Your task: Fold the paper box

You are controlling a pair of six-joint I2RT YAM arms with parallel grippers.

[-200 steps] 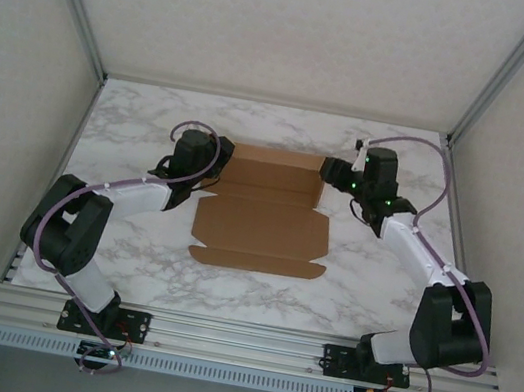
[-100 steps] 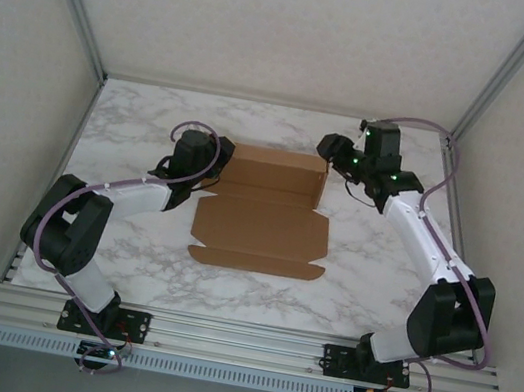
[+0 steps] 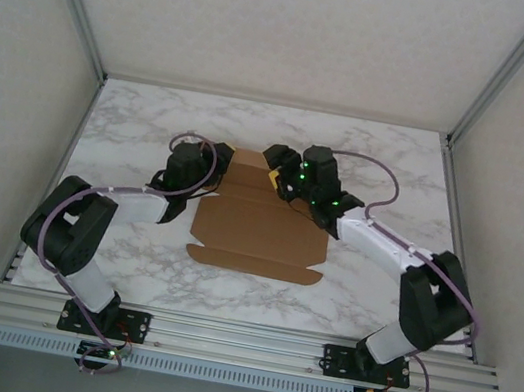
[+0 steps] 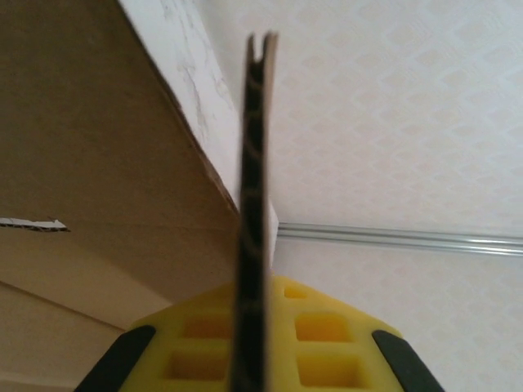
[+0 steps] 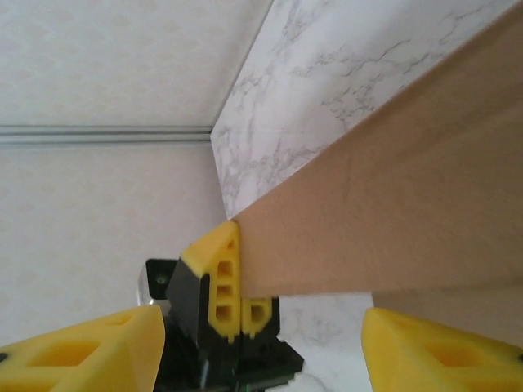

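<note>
Swung in vs a sec ago: R gripper [image 3: 275,180] was off the far-R corner of the paper box [image 3: 261,231]; now it's over the middle of the box's far edge, right at the raised panel there. L gripper [image 3: 207,174] hasn't shifted and sits at the box's far-L corner. The box rests on the marble table [image 3: 133,123], mostly flat, w/ both grippers along its far side. L gripper is clenched on a thin flap of the box, seen edge-on btwn its yellow pads [image 4: 359,339] in the L wrist view. R gripper is released: fingers wide apart, nothing btwn them, the panel's face just ahead of them. Progress, my read: early. Far panel looks lifted off the table and the far-L flap stands up. Main panel and near flap w/ tabs lie flat, creases unfolded. Far-R flap: can't tell, R gripper's in the way. Prob. left to do: raise remaining walls, tuck tabs, close lid. Count: 1 box, 1 table, 2 grippers, 2 purple cables [image 3: 196,138].
</note>
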